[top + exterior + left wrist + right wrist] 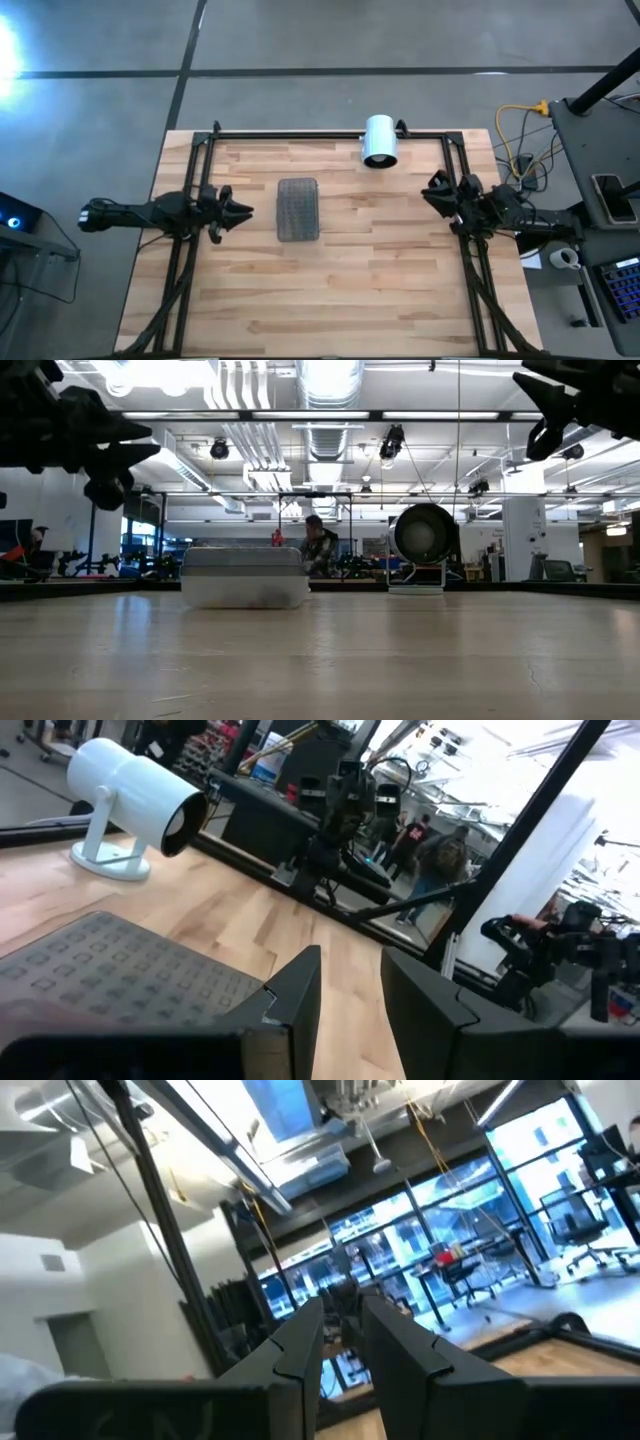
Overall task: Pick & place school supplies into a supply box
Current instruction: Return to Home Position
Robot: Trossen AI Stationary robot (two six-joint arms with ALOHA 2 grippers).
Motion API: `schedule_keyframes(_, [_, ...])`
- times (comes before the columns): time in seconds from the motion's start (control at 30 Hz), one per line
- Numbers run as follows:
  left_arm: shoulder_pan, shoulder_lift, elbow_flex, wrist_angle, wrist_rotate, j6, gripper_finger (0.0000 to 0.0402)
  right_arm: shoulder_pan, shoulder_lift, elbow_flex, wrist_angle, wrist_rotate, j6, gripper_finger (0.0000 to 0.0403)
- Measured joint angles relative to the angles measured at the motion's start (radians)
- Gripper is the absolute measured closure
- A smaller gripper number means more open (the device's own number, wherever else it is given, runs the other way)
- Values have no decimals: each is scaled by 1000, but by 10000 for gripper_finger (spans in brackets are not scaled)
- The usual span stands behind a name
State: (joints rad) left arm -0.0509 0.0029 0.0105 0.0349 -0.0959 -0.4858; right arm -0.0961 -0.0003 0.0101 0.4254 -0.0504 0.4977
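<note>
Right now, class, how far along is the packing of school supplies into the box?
Done, it seems: the supply box lies shut mid-table, and no loose pens or scissors show on the table. In hand: nothing; the left gripper and right gripper hang nearly shut and empty at the table's sides, clear of the box. Left: apparently only parking the arms.

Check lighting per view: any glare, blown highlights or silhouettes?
High view: glare patch on the floor at the left edge; table evenly lit, no glare on the supply box. Low view: ceiling lights blown out, left arm and right arm black silhouettes. Left wrist view: room beyond the left gripper partly blown white. Right wrist view: right gripper dark against bright windows.
</note>
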Motion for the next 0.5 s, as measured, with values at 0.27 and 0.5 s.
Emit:
schedule_keyframes(0.27, [0,6,0,2,-3,0,309,14,0,0,-2,-1,0,335])
schedule_keyframes(0.5, [0,80,0,3,-4,1,309,69,0,0,-4,-1,0,335])
